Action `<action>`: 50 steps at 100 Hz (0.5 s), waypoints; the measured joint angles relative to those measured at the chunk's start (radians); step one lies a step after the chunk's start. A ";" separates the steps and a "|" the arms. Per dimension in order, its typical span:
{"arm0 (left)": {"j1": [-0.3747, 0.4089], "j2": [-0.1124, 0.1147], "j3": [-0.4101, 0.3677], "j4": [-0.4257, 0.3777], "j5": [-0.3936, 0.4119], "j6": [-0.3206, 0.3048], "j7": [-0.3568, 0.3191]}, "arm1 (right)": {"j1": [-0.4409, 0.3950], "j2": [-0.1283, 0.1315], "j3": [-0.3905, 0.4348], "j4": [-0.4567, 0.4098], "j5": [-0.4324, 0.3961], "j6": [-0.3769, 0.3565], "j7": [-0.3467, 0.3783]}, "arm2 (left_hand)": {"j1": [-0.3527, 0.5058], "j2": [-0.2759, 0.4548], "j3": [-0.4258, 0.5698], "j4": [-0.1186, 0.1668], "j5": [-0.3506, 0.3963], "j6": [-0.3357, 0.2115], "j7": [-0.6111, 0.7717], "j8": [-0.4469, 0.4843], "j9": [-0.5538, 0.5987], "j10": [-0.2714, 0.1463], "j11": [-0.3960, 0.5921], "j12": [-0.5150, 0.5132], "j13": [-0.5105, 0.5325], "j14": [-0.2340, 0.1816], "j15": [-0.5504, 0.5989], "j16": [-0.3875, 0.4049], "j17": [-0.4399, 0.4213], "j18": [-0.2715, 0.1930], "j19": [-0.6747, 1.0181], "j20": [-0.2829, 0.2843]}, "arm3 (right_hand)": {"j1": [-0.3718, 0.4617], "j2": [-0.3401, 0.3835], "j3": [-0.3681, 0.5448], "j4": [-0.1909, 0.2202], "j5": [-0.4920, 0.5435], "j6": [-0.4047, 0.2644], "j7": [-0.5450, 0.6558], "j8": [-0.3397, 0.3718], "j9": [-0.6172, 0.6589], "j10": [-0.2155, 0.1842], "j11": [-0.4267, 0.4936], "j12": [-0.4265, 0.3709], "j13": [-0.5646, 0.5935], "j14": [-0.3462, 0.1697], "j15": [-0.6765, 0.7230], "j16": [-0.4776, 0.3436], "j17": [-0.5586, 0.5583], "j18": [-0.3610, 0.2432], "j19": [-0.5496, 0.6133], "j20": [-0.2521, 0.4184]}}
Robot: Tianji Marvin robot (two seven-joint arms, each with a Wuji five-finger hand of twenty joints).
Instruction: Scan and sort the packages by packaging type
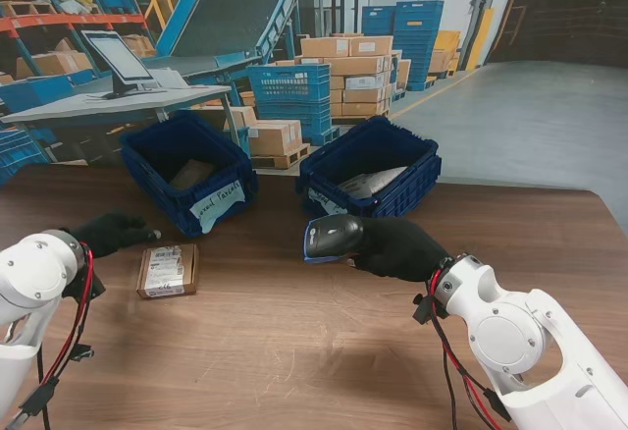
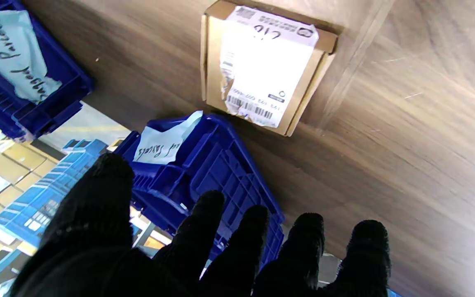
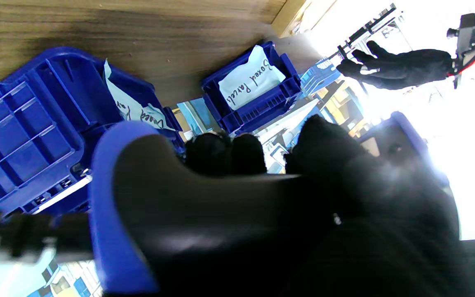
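Stand view: left hand [image 1: 115, 232] hovered open, empty, just beyond the boxed parcel [image 1: 168, 270] lying label-up on the table [image 1: 294, 351]. Right hand [image 1: 397, 247] gripped the scanner [image 1: 331, 237]; it was held level, not aimed at the barcode label.

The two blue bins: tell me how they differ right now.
The left bin carries a label reading "Boxed Parcels" and holds a flat brown parcel; the right bin carries a different label, partly hidden by the scanner, and holds a pale bagged parcel. The left bin sits just beyond the cardboard box; the right bin sits just beyond the right hand. Both are blue plastic crates with handwritten paper labels.
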State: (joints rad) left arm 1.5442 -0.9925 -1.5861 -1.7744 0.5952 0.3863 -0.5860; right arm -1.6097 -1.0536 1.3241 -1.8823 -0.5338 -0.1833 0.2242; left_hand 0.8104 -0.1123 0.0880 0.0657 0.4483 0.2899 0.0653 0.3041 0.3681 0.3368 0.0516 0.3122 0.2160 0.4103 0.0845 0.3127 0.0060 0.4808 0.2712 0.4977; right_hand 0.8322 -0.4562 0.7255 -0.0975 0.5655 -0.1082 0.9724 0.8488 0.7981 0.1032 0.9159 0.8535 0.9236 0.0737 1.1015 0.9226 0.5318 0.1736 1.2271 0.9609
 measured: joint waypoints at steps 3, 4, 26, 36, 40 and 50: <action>0.000 -0.001 0.002 0.014 0.009 -0.018 0.004 | 0.000 0.000 0.000 -0.001 0.000 0.002 0.002 | 0.000 0.000 0.000 0.000 0.000 0.000 0.000 0.000 0.000 0.000 0.000 0.001 0.000 0.000 0.000 0.000 0.000 0.000 0.000 0.000 | 0.000 0.000 0.000 0.000 0.000 0.000 0.000 0.000 0.000 0.000 0.000 0.000 0.000 0.000 0.000 0.000 0.000 0.000 0.000 0.000; 0.000 -0.001 0.003 0.019 0.012 -0.024 0.005 | 0.000 0.000 0.000 -0.001 0.000 0.002 0.002 | 0.000 0.000 0.000 0.000 0.000 0.000 0.000 0.000 0.000 0.000 0.000 0.002 0.000 0.000 0.000 0.000 0.000 0.000 0.000 0.000 | 0.000 0.000 0.000 0.000 0.000 0.000 0.000 0.000 0.000 0.000 0.000 0.000 0.000 0.000 0.000 0.000 0.000 0.000 0.000 0.000; 0.003 -0.011 0.009 0.111 0.037 -0.157 0.087 | 0.016 0.001 -0.015 -0.001 -0.001 0.019 0.017 | 0.000 0.000 0.000 0.000 -0.012 0.004 -0.004 0.000 -0.003 0.000 0.000 0.002 0.000 0.000 0.000 0.000 -0.002 -0.011 0.002 0.000 | 0.000 0.000 0.000 0.000 0.000 0.000 0.000 0.000 0.000 0.000 0.000 0.000 0.000 0.000 0.000 0.000 0.000 0.000 0.000 0.000; 0.008 -0.021 0.009 0.145 0.035 -0.195 0.163 | 0.027 0.001 -0.026 0.001 -0.002 0.026 0.023 | -0.002 0.019 0.001 0.000 -0.022 0.014 -0.006 0.001 -0.003 0.000 0.000 0.007 0.000 0.000 0.000 0.000 -0.003 -0.011 0.003 0.000 | 0.000 0.000 0.000 0.000 0.000 0.000 0.000 0.000 0.000 0.000 0.000 0.000 0.000 0.000 0.000 0.000 0.000 0.000 0.000 0.000; 0.009 -0.025 0.009 0.159 0.035 -0.220 0.186 | 0.031 0.001 -0.030 0.003 -0.002 0.029 0.024 | -0.003 0.019 0.001 0.000 -0.022 0.015 -0.006 0.001 -0.003 0.000 0.000 0.007 0.000 0.000 0.000 0.000 -0.003 -0.011 0.003 0.000 | 0.000 0.000 0.000 0.000 0.000 0.000 0.000 0.000 0.000 0.000 0.000 0.000 0.000 0.000 0.000 0.000 0.000 0.000 0.000 0.000; 0.009 -0.035 0.012 0.201 0.035 -0.287 0.249 | 0.042 0.001 -0.040 0.006 -0.002 0.033 0.027 | -0.010 0.019 0.001 0.000 -0.022 0.016 -0.006 0.001 -0.003 0.000 0.000 0.008 0.000 0.000 0.000 0.000 -0.003 -0.011 0.003 -0.005 | 0.000 0.000 0.000 0.000 0.000 0.000 0.000 0.000 0.000 0.000 0.000 0.000 0.000 0.000 0.000 0.000 0.000 0.000 0.000 0.000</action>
State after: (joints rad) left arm 1.5535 -1.0272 -1.5741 -1.5733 0.6298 0.0998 -0.3371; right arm -1.5673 -1.0521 1.2837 -1.8760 -0.5360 -0.1501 0.2510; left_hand 0.8000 -0.0930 0.0887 0.0657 0.4265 0.3063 0.0596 0.3047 0.3646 0.3368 0.0516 0.3199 0.2160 0.4103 0.0846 0.3126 0.0029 0.4698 0.2741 0.4926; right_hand 0.8322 -0.4562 0.7255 -0.0975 0.5655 -0.1082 0.9724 0.8488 0.7981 0.1032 0.9159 0.8535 0.9236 0.0737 1.1015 0.9226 0.5318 0.1736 1.2271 0.9609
